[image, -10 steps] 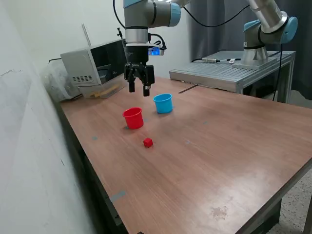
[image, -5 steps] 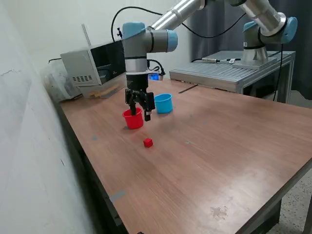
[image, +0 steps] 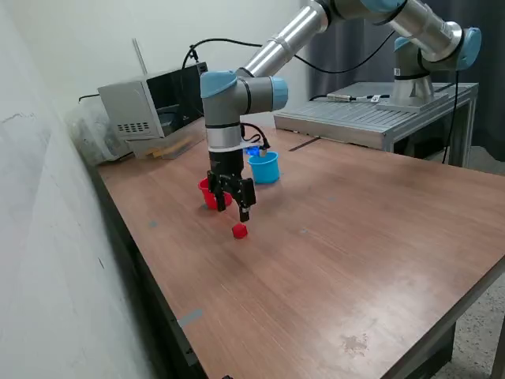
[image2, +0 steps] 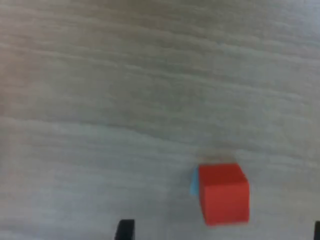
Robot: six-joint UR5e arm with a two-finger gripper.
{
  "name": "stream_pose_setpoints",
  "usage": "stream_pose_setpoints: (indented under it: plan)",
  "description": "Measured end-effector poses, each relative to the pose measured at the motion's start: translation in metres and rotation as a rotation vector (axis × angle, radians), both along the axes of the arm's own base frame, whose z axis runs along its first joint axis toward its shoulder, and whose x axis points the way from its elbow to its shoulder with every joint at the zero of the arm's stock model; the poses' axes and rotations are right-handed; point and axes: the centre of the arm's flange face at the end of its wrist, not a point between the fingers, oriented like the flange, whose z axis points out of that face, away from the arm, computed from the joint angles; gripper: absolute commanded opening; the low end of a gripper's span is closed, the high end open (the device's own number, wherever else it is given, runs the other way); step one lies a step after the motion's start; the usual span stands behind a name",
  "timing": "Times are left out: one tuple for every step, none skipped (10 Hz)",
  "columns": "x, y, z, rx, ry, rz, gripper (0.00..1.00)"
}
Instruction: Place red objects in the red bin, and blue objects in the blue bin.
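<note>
1. The tool [image: 233, 204], fingers spread and holding nothing, hangs just above a lone red cube [image: 240, 230] at centre-left of the exterior view.
2. The red cup [image: 208, 192], partly hidden behind the tool, and the light blue cup [image: 265, 167] stand near each other, just above the cube in frame.
3. No other cube shows on the counter [image: 355, 260]; what the cups hold cannot be seen.
4. Judged from this, one red cube at least remains to be binned.
</note>
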Motion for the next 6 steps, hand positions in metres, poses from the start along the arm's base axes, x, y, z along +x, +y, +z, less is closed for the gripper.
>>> stream_pose_setpoints:
  plan:
    - [0.002,-0.004,-0.011,0.001,-0.011,0.007,1.00]
    - [0.003,-0.008,-0.018,0.002,-0.017,0.014,1.00]
    - [0.004,-0.010,-0.022,0.004,-0.020,0.018,1.00]
    - [0.004,-0.012,-0.025,0.005,-0.019,0.021,1.00]
    - [0.003,-0.012,-0.025,0.006,-0.016,0.022,1.00]
    - [0.003,-0.012,-0.025,0.006,-0.013,0.022,0.00]
